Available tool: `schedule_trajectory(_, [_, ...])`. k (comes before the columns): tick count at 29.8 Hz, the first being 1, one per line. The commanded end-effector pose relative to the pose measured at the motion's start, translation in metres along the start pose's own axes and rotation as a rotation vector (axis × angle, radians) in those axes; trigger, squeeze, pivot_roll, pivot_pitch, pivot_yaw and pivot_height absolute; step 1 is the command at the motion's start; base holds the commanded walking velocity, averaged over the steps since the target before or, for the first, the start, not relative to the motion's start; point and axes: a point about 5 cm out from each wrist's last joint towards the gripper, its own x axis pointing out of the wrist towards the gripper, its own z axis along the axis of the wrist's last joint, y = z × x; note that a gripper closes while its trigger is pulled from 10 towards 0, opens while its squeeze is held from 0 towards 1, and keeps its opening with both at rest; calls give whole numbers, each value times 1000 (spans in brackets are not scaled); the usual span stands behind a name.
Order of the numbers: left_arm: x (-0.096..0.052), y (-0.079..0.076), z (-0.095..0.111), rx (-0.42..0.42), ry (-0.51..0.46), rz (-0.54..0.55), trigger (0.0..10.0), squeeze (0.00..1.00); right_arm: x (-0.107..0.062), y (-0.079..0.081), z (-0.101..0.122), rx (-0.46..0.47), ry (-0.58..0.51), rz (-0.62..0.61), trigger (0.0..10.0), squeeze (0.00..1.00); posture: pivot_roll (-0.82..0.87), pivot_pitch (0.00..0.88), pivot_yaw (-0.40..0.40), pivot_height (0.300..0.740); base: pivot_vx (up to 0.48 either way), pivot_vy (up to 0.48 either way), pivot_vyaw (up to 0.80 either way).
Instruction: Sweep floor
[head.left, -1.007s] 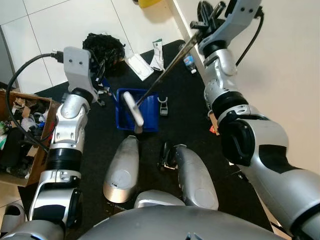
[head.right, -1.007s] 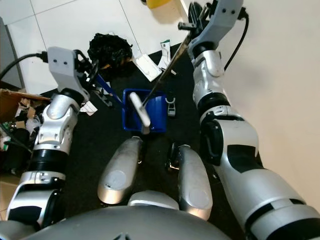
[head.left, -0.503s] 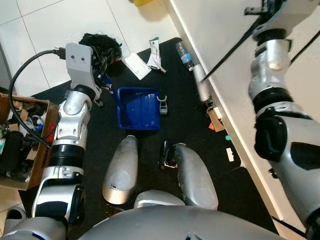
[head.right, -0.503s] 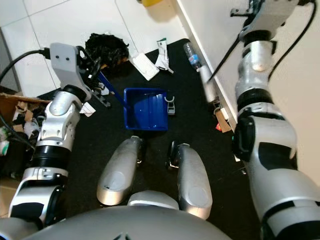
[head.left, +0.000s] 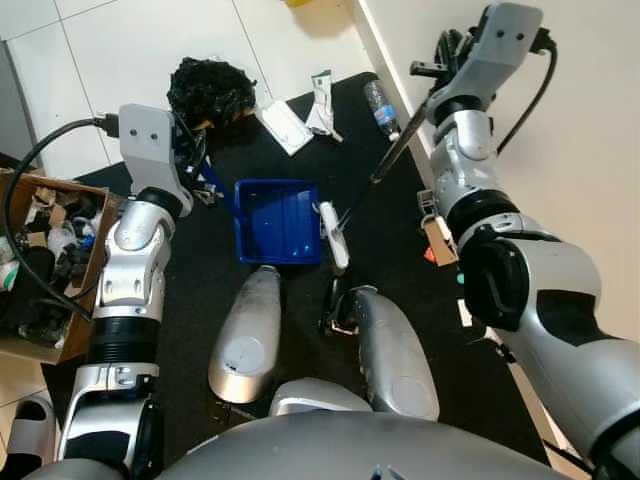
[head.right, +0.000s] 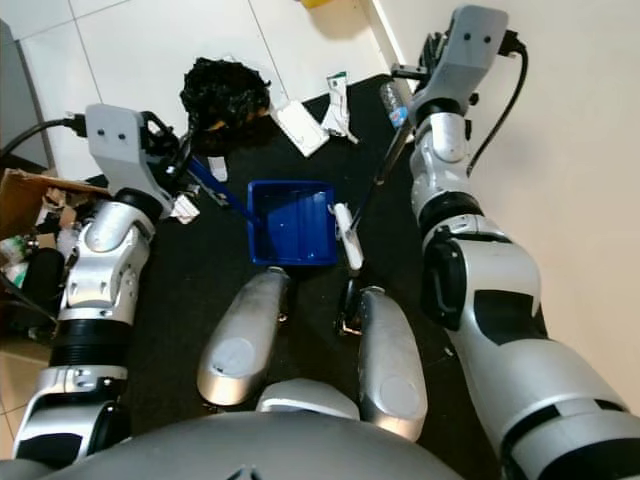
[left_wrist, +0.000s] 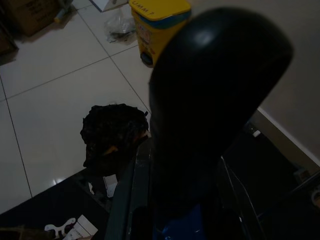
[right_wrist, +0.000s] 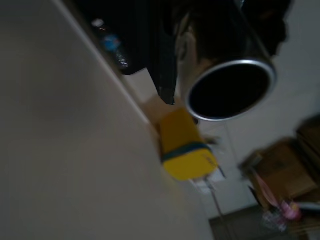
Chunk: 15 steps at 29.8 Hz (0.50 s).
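A blue dustpan (head.left: 277, 220) lies on the black mat (head.left: 380, 255) just ahead of my knees. Its blue handle (head.left: 212, 181) runs up into my left gripper (head.left: 195, 160), which is shut on it. My right gripper (head.left: 443, 70) is raised near the wall and is shut on the broom's dark pole (head.left: 385, 165). The pole slants down to the white broom head (head.left: 333, 235), which rests on the mat against the dustpan's right edge. In the right wrist view the pole's open metal end (right_wrist: 230, 85) shows beside one finger.
Litter lies beyond the dustpan: a black bag (head.left: 208, 90), white packets (head.left: 285, 125), a plastic bottle (head.left: 383, 108) by the wall (head.left: 560, 120). Cardboard scraps (head.left: 437, 235) lie at the mat's right edge. A full cardboard box (head.left: 45, 250) stands on my left. A yellow bin (left_wrist: 159, 22) stands farther off.
The broom head was in the dustpan, swung out right to the wall, and is now back beside the dustpan's right edge. The left gripper kept its hold on the handle.
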Motion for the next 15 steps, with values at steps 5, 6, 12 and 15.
schedule_trajectory(5, [2,-14,-9,-47,41,-37,10000,0,6,25,11,279,-101,72,10000,0,437,257,-37,740,0,0,0])
schedule_trajectory(6, [3,-16,-9,-50,42,-42,10000,0,7,26,17,289,-134,87,10000,0,425,256,-39,740,0,0,0])
schedule_trajectory(12, [9,-21,-9,-60,39,-51,10000,0,9,10,42,161,-267,106,10000,0,397,248,-44,740,0,0,0])
schedule_trajectory(15, [10,-21,-9,-63,39,-52,10000,0,6,-11,54,-87,-309,104,10000,0,386,248,-45,740,0,0,0])
